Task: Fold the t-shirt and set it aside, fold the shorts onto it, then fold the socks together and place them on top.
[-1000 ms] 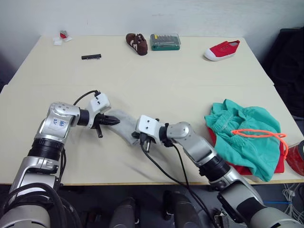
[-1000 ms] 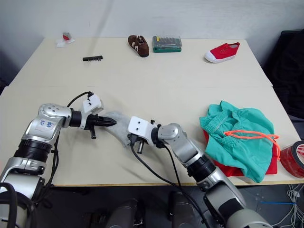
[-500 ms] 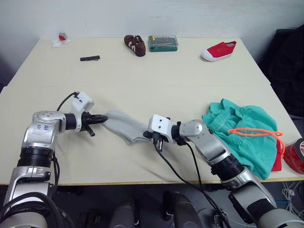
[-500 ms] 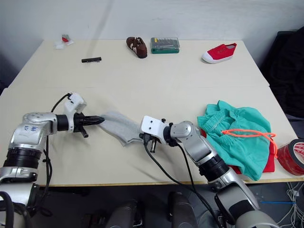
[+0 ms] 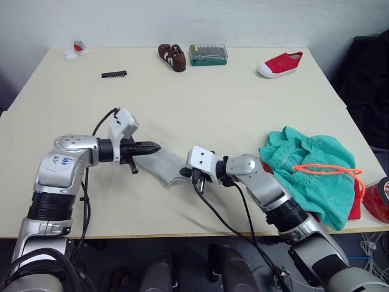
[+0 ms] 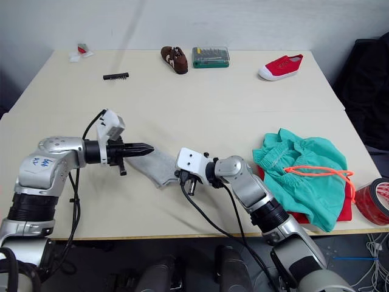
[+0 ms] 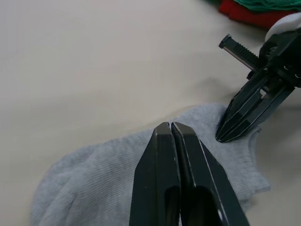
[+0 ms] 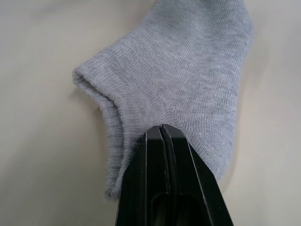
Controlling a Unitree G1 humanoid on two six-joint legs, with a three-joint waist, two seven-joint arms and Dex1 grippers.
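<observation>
- Socks (image 5: 163, 165): grey, flat on counter (image 5: 200, 103), between both claws.
- Left claw (image 5: 153, 146): fingers pressed together, over one end.
- Right claw (image 5: 185, 173): pinched on socks' other end.
- Shorts (image 5: 313, 173): heaped over t-shirt (image 6: 340, 210), counter's right edge.

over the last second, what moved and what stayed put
The left gripper swung out toward the robot's left, stretching the socks, then came back toward the right gripper. Both jaws stayed shut on the socks. The shorts and t-shirt did not move.

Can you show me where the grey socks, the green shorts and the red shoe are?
socks (image 5: 163, 165), left eye view, middle of the knit.
shorts (image 5: 316, 176), left eye view, front cloth.
red sneaker (image 5: 281, 64), left eye view, its upper.
</observation>
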